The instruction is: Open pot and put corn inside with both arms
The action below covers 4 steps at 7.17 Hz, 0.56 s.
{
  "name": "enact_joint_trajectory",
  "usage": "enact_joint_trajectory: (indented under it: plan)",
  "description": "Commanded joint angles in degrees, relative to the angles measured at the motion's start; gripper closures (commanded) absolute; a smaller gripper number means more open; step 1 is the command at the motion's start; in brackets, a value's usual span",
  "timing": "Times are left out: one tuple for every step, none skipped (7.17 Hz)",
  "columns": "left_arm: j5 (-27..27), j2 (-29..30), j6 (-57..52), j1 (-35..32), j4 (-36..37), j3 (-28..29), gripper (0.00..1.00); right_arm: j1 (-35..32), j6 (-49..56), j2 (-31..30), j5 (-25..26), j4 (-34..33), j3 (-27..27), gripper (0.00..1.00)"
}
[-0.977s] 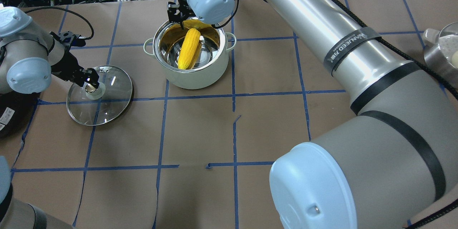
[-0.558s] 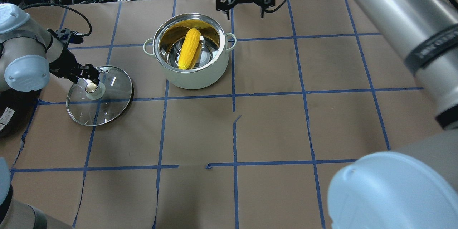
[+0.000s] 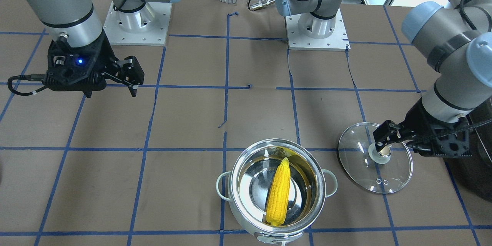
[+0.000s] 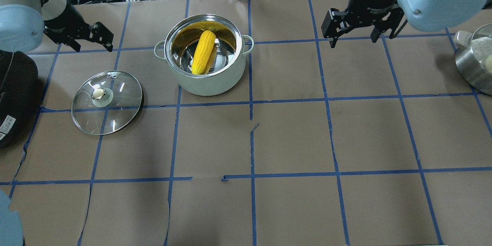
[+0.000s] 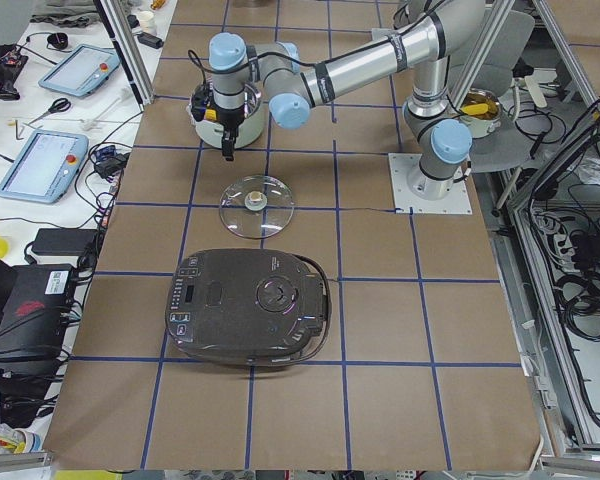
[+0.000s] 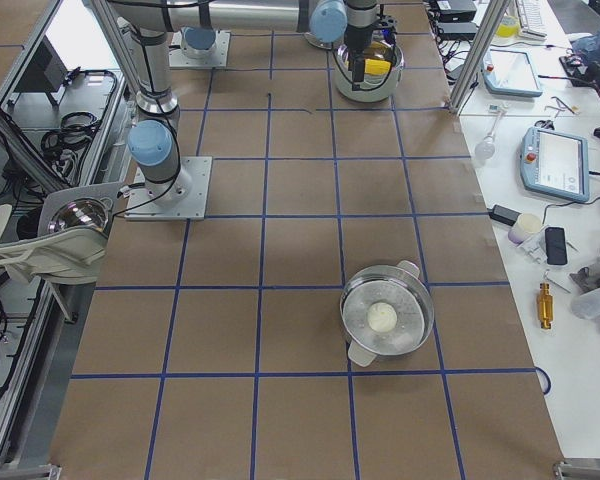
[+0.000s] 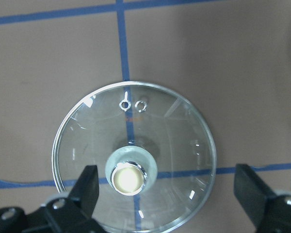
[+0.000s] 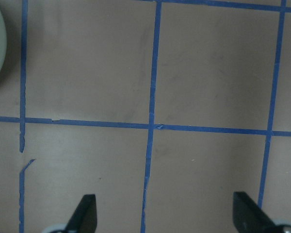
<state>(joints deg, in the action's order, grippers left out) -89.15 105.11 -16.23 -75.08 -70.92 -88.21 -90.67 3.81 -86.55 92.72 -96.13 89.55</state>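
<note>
The pot (image 4: 205, 80) stands open on the brown table (image 4: 292, 138), and the corn (image 4: 203, 52) is inside it, leaning at a slant with its pointed end up against the wall. The glass lid (image 4: 119, 103) lies flat on the table on the robot's left of the pot, knob (image 4: 98, 93) up. The left gripper (image 4: 93, 46) hangs near the lid, jaws spread wide, gripping nothing. The right gripper (image 4: 353, 41) is over bare table on the pot's other side, jaws also wide apart and empty. A black cooker (image 5: 250, 305) sits beyond the lid.
</note>
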Motion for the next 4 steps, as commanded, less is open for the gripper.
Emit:
enact_joint_trajectory:
  plan:
    - [0.1, -5.1, 3.3, -2.1, -9.0, 4.7, 0.00, 0.7, 1.0, -5.6, 2.3, 6.4, 1.2, 0.00]
    - [-0.1, -8.0, 3.2, -2.1, -13.9, 4.7, 0.00, 0.8, 1.0, -6.7, 2.4, 10.8, 1.2, 0.00]
    - [-0.1, -9.1, 3.2, -2.0, -14.7, 4.7, 0.00, 0.8, 2.2, -8.4, 1.0, 10.8, 1.2, 0.00]
    - [0.0, -9.5, 3.2, -1.8, -14.9, 5.5, 0.00, 1.1, 4.8, -8.4, -0.4, 10.2, 1.2, 0.00]
